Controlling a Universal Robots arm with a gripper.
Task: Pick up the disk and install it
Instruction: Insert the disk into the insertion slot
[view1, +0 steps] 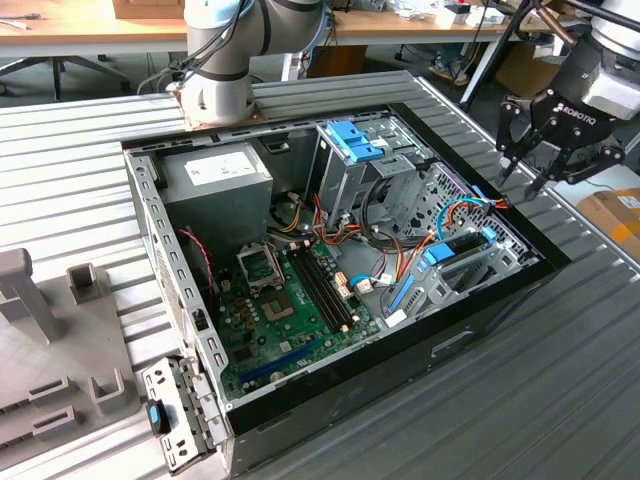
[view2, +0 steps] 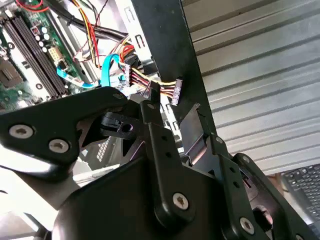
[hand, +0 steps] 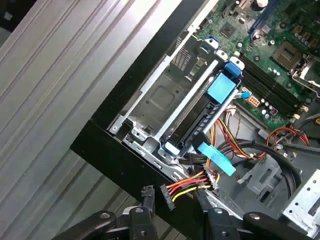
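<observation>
jaws apart and empty: we see the gripper (view1: 552, 165) hovering over the case (view1: 420, 365) rim. the disk (hand: 196, 124) lies in its bay inside. we judge it stiff, weighty and shock-sensitive, best gripped across the blue rails.

We see a tabletop (view1: 560, 400) of ribbed grey metal with a dull sheen. The computer case (view1: 470, 335) has a smooth black outer wall and bare silvery sheet metal inside. The disk (hand: 216, 95) shows bright blue, faintly glossy plastic. The claw (view1: 545, 175) looks matt black to us. The circuit board (view1: 290, 315) is lacquered green.
</observation>
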